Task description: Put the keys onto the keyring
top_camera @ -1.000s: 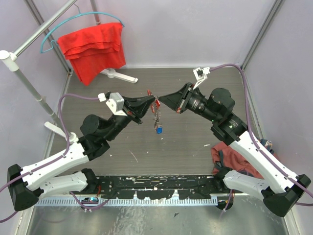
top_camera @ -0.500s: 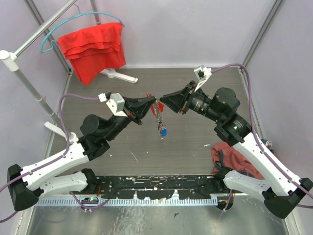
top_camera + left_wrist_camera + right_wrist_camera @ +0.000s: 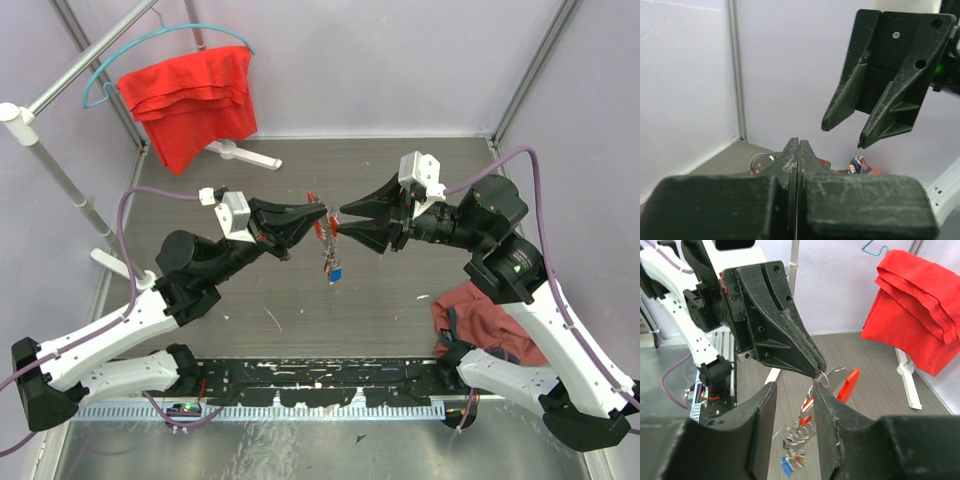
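Pinching fully shut with the left gripper (image 3: 323, 212) on the thin wire of the keyring (image 3: 827, 374), holding it up over the middle of the table (image 3: 400, 290). Facing it from the right with the right gripper (image 3: 339, 221), fingers parted a moderate way and gripping nothing, tips just beside the ring. Letting the keys (image 3: 329, 262) dangle below the two tips as a small linked bunch, a red head up by the ring and a blue tag at the bottom, apparently hanging clear of the table. Seemingly lining up to take hold of a key or the ring's coil. Risking a nudge from the right tips, twisting the ring in the left pinch or knocking it loose and dropping the bunch onto the table. Risking also a close on the wrong loop, with such thin wire and a loose-hanging bunch giving little to aim at. Working well apart from the red cloth (image 3: 190, 100) hung at the far left.
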Action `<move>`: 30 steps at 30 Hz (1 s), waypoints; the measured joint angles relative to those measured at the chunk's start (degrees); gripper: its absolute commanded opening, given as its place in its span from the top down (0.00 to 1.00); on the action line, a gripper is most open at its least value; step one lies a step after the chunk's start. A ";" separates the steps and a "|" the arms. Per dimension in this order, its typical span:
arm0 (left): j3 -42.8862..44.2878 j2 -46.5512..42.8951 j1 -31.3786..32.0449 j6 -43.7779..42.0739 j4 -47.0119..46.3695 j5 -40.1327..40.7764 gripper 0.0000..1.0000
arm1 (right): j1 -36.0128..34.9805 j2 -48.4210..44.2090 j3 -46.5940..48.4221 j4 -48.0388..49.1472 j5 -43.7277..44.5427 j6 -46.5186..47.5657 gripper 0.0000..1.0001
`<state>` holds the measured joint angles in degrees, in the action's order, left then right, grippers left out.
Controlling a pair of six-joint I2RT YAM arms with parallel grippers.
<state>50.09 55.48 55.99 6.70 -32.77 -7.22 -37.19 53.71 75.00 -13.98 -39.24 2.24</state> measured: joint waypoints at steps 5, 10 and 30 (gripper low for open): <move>0.31 -0.15 0.02 0.55 -0.35 -3.28 1.00 | 0.00 1.07 1.75 -4.68 -2.01 4.74 0.55; 0.42 -0.15 0.02 0.90 -0.33 -5.95 1.00 | 0.00 1.49 2.05 -7.69 -2.58 6.99 0.54; 1.57 0.63 0.02 1.07 -0.37 -11.43 1.00 | 0.00 2.34 3.52 -9.73 -3.76 8.63 0.71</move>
<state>51.66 56.12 56.01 7.77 -33.15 -18.65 -37.19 56.05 78.52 -23.70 -43.00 10.87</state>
